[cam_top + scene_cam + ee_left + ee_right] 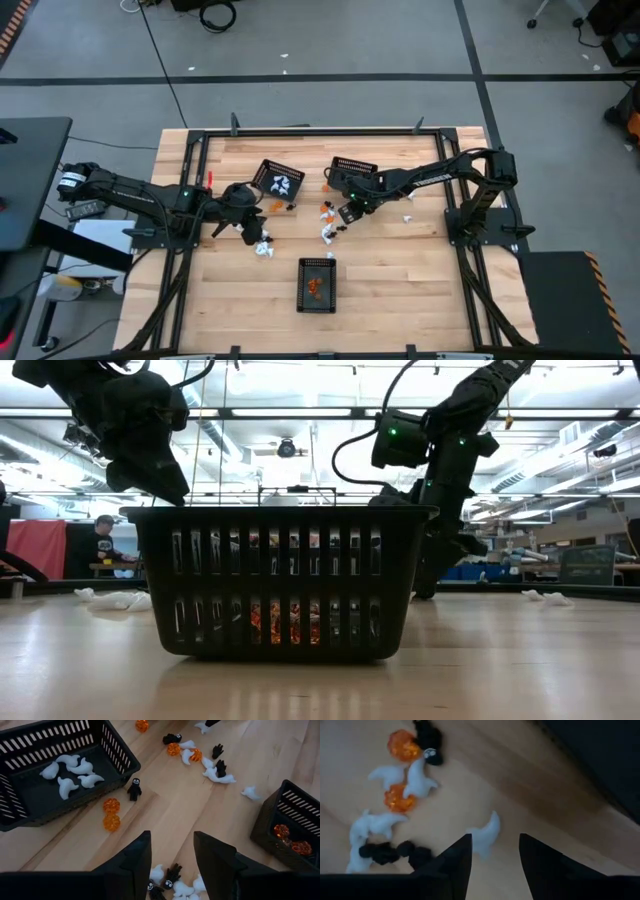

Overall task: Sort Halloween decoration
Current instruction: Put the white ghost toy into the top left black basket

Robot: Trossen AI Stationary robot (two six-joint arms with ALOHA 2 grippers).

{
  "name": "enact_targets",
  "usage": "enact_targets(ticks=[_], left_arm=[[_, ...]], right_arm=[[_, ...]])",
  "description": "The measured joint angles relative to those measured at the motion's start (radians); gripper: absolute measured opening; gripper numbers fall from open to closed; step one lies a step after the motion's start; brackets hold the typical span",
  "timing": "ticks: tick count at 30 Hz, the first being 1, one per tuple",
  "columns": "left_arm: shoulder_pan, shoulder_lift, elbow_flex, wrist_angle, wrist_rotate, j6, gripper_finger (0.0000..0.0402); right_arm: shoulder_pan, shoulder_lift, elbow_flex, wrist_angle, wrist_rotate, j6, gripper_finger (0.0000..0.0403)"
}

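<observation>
Tiny Halloween trinkets lie loose on the wooden table: white ghosts, orange pumpkins (111,814) and black figures (134,788). My left gripper (172,855) stands open above a small heap of ghosts and black figures (167,882) at the table's middle left (262,246). My right gripper (492,852) is open and points steeply down at the middle heap (328,225). A white ghost (485,836) lies just ahead of its fingertips, with pumpkins (399,799) and black pieces (385,852) beside it.
Three black mesh baskets stand on the table. The far left one (280,180) holds white ghosts (70,772). The far right one (355,168) lies close behind my right arm. The near one (318,283) holds orange pieces (280,620). A stray ghost (408,217) lies to the right.
</observation>
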Motion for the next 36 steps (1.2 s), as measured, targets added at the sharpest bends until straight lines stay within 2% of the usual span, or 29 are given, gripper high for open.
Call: enact_targets(ticks=[5, 12, 20, 31, 36], left_arm=[[0.0, 0.0, 0.0, 0.0, 0.0, -0.001, 0.0155], [0.002, 0.0, 0.0, 0.015, 0.0, -0.028, 0.0155], [0.002, 0.0, 0.0, 0.023, 0.0, -0.027, 0.0155], [0.002, 0.0, 0.0, 0.055, 0.0, -0.026, 0.0155], [0.002, 0.0, 0.0, 0.062, 0.0, -0.026, 0.0155]], right_arm=[[-0.002, 0.001, -0.007, 0.05, -0.041, -0.027, 0.0167], [0.003, 0.076, -0.002, 0.085, -0.09, -0.022, 0.0167], [0.029, 0.076, -0.003, 0.066, -0.048, -0.011, 0.0163], [0.029, 0.073, -0.006, 0.053, -0.048, -0.031, 0.011], [0.029, 0.073, -0.006, 0.052, -0.051, -0.03, 0.0105]])
